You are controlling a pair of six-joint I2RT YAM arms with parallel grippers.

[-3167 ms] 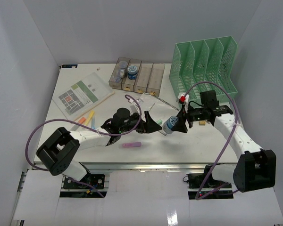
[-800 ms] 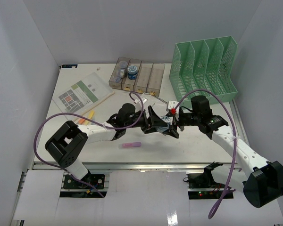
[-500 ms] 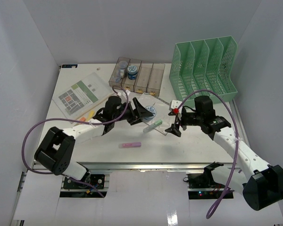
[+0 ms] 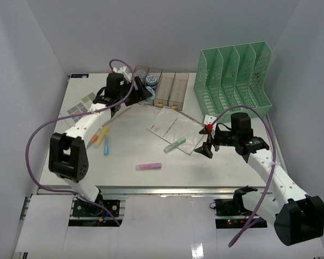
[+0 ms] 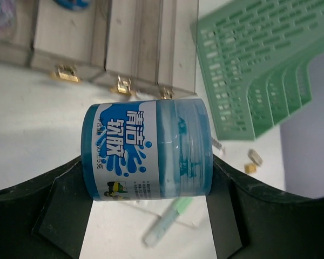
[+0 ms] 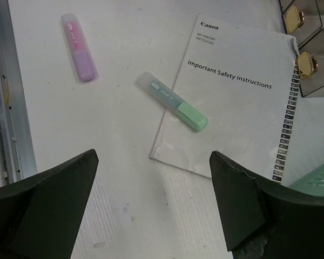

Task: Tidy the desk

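Observation:
The white desk [image 4: 129, 148] carries scattered stationery. My left gripper [image 4: 136, 93] reaches to the back left, beside the row of clear bins [image 4: 164, 89]. In the left wrist view the gripper [image 5: 149, 172] is shut on a blue jar [image 5: 146, 151] with a white label, which lies sideways between the fingers and above the desk. My right gripper [image 4: 208, 147] hangs open over the desk at the right, empty [image 6: 154, 216]. Just beyond it a green highlighter [image 6: 173, 101] lies across the corner of a white booklet [image 6: 237, 91].
A pink highlighter [image 4: 150, 166] lies near the front rail [image 6: 5, 91]. More highlighters [image 4: 101, 139] and a brochure [image 4: 81, 108] are at the left. A green mesh file rack [image 4: 235, 78] stands at the back right. Another blue jar [image 4: 151, 81] sits in a bin.
The right gripper let go of the jar, opened and drew back to the right. The left gripper carried the jar from mid-desk to the back left by the bins.

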